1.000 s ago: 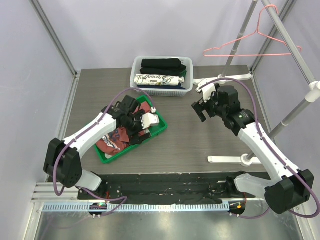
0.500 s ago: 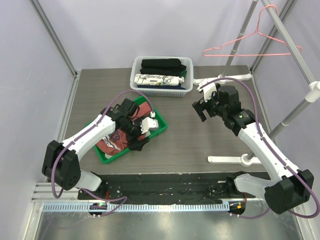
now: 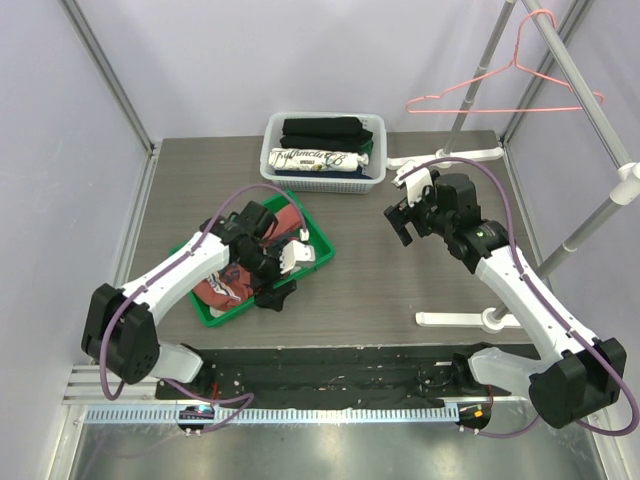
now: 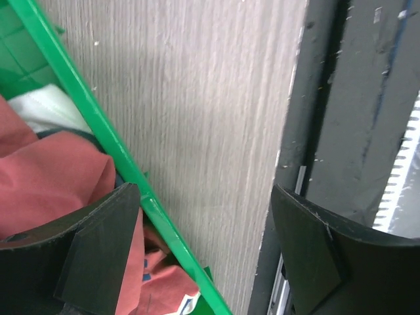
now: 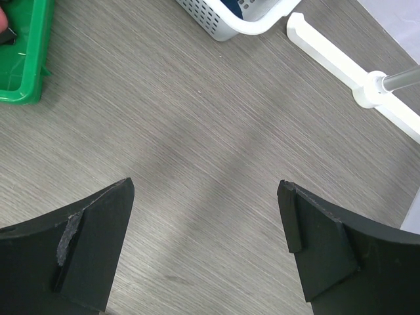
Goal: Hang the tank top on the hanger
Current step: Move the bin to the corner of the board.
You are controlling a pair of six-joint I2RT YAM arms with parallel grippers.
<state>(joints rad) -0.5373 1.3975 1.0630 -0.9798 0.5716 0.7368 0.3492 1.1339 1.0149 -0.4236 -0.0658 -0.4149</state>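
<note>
Top external: the tank top (image 3: 222,287) lies crumpled in the green tray (image 3: 322,248) on the bench (image 3: 380,290). The left gripper (image 3: 283,275) hangs over the tray's near long side, and the hanger (image 3: 505,88) hangs on the rack rail (image 3: 573,75), well apart. Left wrist: the released jaws straddle the tray rim, one finger over the rust-red cloth and the other over bare bench. Right wrist: the right gripper (image 5: 205,190) hangs released above the bench, grasping nothing, near the white basket (image 5: 246,23).

High rear view looks down — close wrist views face the table (image 3: 400,290), sharing its green tray (image 5: 29,72).
</note>
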